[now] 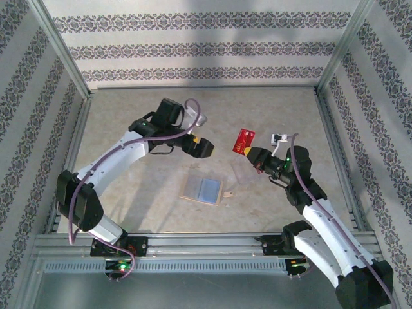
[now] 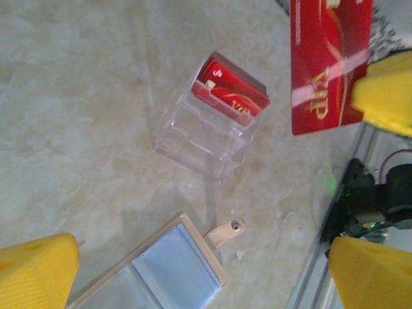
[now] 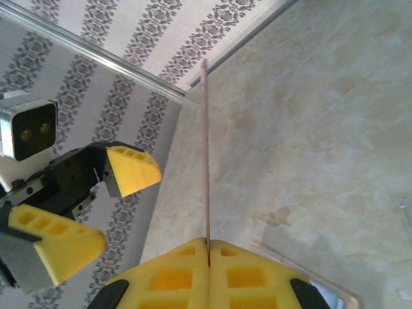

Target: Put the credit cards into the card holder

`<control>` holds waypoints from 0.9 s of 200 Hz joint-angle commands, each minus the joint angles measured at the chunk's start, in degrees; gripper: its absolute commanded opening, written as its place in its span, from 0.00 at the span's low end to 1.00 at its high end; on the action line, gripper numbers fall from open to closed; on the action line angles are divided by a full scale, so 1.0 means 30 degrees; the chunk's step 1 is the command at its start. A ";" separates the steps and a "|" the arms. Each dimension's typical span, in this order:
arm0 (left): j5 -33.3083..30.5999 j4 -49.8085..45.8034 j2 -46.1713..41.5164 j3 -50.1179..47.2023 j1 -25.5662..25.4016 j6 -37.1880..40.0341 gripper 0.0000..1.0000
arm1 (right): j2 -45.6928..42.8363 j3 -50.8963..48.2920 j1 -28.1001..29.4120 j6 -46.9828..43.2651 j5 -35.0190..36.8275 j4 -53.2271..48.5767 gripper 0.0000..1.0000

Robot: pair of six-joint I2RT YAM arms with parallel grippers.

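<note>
One red card (image 1: 244, 141) pinched edge-on in right claw (image 1: 252, 154), raised right of centre. Left claw (image 1: 199, 147) agape, empty, at mid-frame. Card holder (image 1: 203, 190) lying open on surface (image 1: 129, 129), lower centre.

Held in the right claw (image 3: 207, 248), the bright red glossy plastic card (image 3: 205, 154) shows edge-on from that wrist, a thin line with its face unreadable. The claw's yellow pads (image 3: 167, 277) run off the bottom edge. From the left wrist, the same card is cut by the top edge. Between the left claw's (image 2: 203, 267) spread fingers (image 2: 35, 270), the tan folding card holder with lilac pockets (image 2: 154, 277) is sliced off at the bottom edge. Beyond the right claw, seen from above, a small white object (image 1: 278, 137) is too tiny to name.
</note>
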 commanded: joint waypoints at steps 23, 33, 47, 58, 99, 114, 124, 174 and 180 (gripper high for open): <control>0.5676 0.4181 -0.1077 -0.1628 0.1979 -0.2921 0.94 | 0.0213 -0.1424 0.2380 0.2201 0.1927 0.6773 0.00; 0.6741 0.5859 -0.1107 -0.2293 0.2116 -0.4504 0.92 | 0.0632 -0.1513 0.2960 0.2307 0.2248 0.7922 0.00; 0.8255 0.8144 -0.1046 -0.3008 0.2151 -0.6591 0.88 | 0.1304 -0.1515 0.3772 0.2563 0.2583 0.9508 0.00; 0.9155 1.0363 -0.1042 -0.3680 0.2125 -0.8336 0.86 | 0.1787 -0.1418 0.4411 0.2646 0.2786 1.0620 0.00; 0.9816 1.8292 -0.0920 -0.6409 0.2121 -1.3568 0.80 | 0.2639 -0.0445 0.5784 0.2199 0.2954 1.1231 0.00; 0.9824 1.8907 -0.0762 -0.6460 0.2061 -1.4143 0.76 | 0.2780 -0.0407 0.6033 0.2153 0.3208 1.1277 0.00; 0.9831 1.9338 -0.0749 -0.6564 0.2001 -1.4246 0.73 | 0.2887 -0.0475 0.6119 0.2067 0.3242 1.1276 0.00; 1.0286 1.9868 -0.0816 -0.6875 0.1809 -1.4428 0.60 | 0.3282 -0.0731 0.6191 0.2049 0.3294 1.1236 0.00; 1.0292 1.9975 -0.0803 -0.6976 0.1732 -1.4340 0.59 | 0.3413 -0.0675 0.6203 0.2004 0.3176 1.1236 0.00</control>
